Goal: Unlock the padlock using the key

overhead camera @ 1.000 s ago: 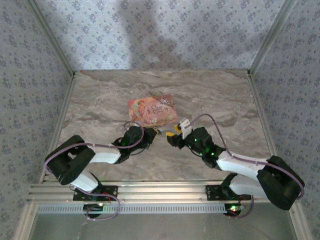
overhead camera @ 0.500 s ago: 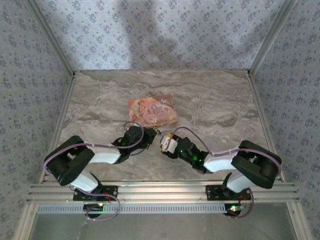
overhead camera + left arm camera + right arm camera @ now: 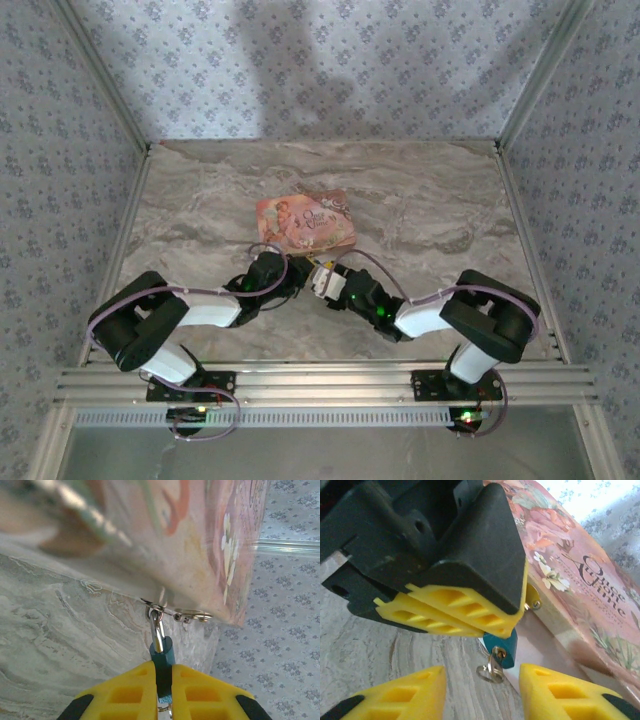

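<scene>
Gray marble makes up the surface (image 3: 200, 200), and flowery walls stand around it. On the left side, the left gripper (image 3: 162, 682) has its yellow fingers pressed together on the padlock (image 3: 162, 655), pinching its small blue-green body. The padlock hangs at the near edge of the pink box (image 3: 200, 540), and its silver loop (image 3: 157, 630) goes through a little metal clasp (image 3: 187, 615) on that edge. The loop looks shut, so I think the padlock is not open yet. Under the padlock, the right wrist view shows a tiny gold bit (image 3: 496, 653) and a small silver ring (image 3: 488, 673) hanging down. That may be the key sitting in the hole, but it is too small to tell for sure. To the right of it, the right gripper (image 3: 481, 677) has its fingers about half open and holds nothing. It waits just beside the ring, one finger on each side. So the holding part looks done. What is left, I think, is to grab the key, turn it, and pull the loop free.
</scene>
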You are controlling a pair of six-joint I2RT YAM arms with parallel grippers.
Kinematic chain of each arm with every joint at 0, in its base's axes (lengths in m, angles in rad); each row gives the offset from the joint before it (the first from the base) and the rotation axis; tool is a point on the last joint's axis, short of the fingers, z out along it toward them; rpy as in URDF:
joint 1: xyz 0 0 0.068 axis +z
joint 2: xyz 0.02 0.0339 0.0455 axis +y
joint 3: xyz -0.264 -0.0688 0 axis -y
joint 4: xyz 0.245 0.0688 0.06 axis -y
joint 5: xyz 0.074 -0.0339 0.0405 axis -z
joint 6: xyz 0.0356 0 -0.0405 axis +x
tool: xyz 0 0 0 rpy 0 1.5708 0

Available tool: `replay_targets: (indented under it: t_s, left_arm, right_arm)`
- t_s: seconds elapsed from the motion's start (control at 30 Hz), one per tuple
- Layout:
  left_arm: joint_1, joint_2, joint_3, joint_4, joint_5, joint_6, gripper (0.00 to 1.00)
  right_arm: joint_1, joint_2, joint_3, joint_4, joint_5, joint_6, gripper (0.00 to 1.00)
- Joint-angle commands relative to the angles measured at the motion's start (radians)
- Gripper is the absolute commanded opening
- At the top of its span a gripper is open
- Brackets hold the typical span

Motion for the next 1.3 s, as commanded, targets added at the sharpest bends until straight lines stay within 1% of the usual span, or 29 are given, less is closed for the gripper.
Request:
replay_targets:
  t_s: [0.0, 0.33, 0.63, 0.87, 1.07, 1.27]
  left_arm:
    - [-0.008, -0.001, -0.003, -0.091, 0.057, -0.067, 0.13]
    - [-0.006, -0.002, -0.003, -0.094, 0.057, -0.071, 0.12]
    - [-0.006, 0.000, -0.002, -0.097, 0.060, -0.071, 0.12]
    - [-0.007, 0.007, -0.001, -0.095, 0.063, -0.071, 0.12]
    - [-0.006, 0.013, -0.001, -0.092, 0.068, -0.070, 0.12]
    - [-0.006, 0.027, -0.002, -0.087, 0.076, -0.072, 0.12]
  right_arm:
    - [-0.003, 0.027, 0.029, 0.044, 0.025, 0.001, 0.39]
    - [-0.013, 0.054, 0.034, 0.052, 0.055, 0.021, 0.21]
    - [-0.023, 0.058, 0.039, 0.055, 0.049, 0.045, 0.13]
    - [-0.027, 0.060, 0.046, 0.052, 0.046, 0.075, 0.02]
    - [-0.030, 0.052, 0.045, 0.044, 0.036, 0.124, 0.00]
    - [-0.039, 0.034, 0.055, 0.016, -0.011, 0.271, 0.00]
